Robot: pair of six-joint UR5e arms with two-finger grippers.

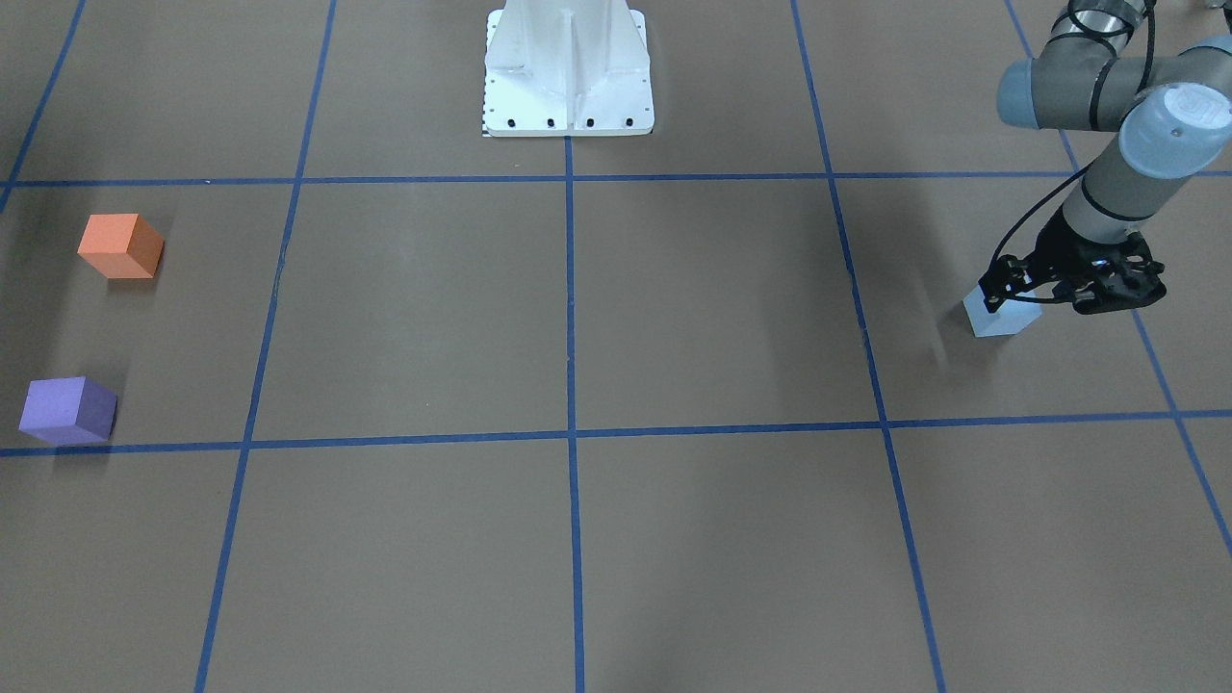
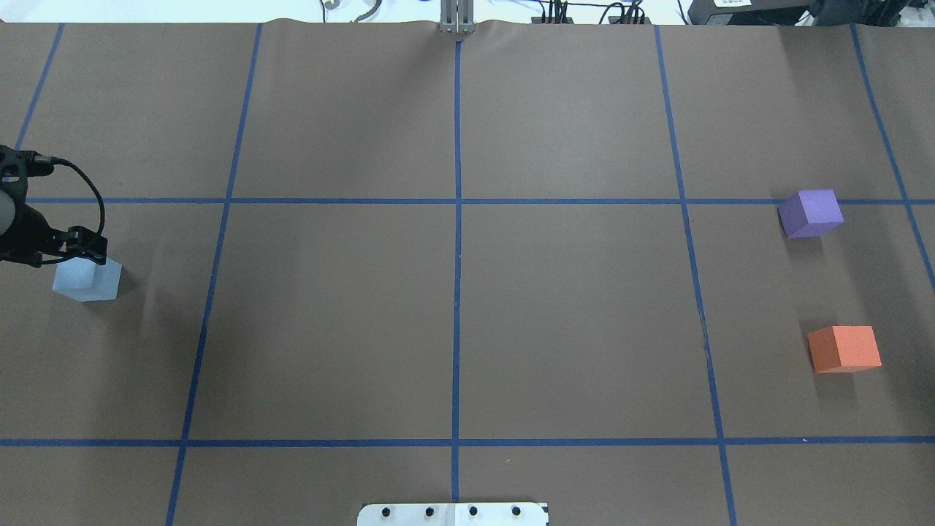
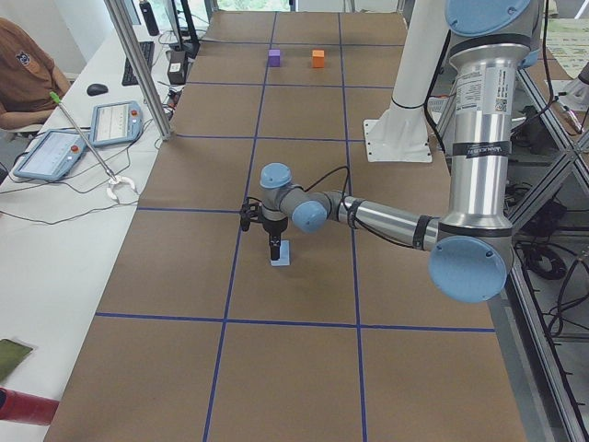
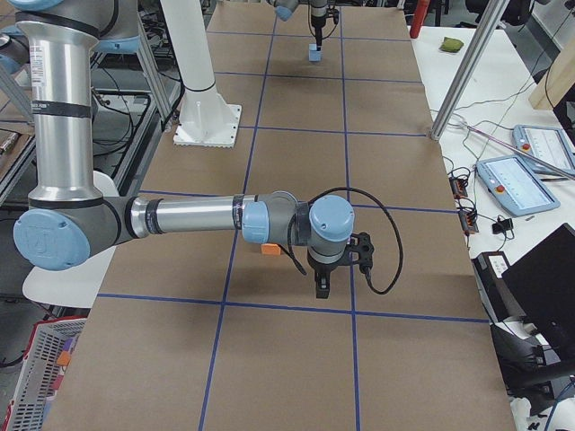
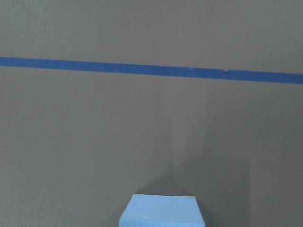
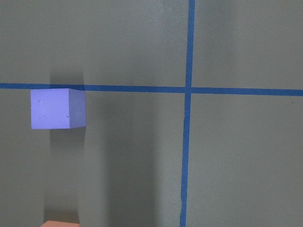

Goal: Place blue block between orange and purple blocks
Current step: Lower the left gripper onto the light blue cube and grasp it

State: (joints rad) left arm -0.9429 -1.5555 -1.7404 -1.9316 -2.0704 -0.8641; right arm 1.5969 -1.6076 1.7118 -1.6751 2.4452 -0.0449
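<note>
The light blue block (image 1: 1001, 322) rests on the brown table at the robot's far left (image 2: 88, 283). My left gripper (image 1: 1001, 296) is at the block, but I cannot tell whether its fingers are down beside it (image 3: 274, 249). I cannot tell whether it grips the block. The block's top shows at the bottom of the left wrist view (image 5: 163, 212). The orange block (image 2: 844, 348) and the purple block (image 2: 811, 213) stand apart at the far right. My right gripper (image 4: 322, 285) hangs just beyond the orange block (image 4: 271, 250). I cannot tell whether it is open or shut.
The white robot base (image 1: 568, 77) stands at the table's middle edge. Blue tape lines (image 2: 456, 219) divide the table into squares. A side desk with tablets (image 3: 55, 152) and a metal post (image 3: 138, 64) borders the operators' side.
</note>
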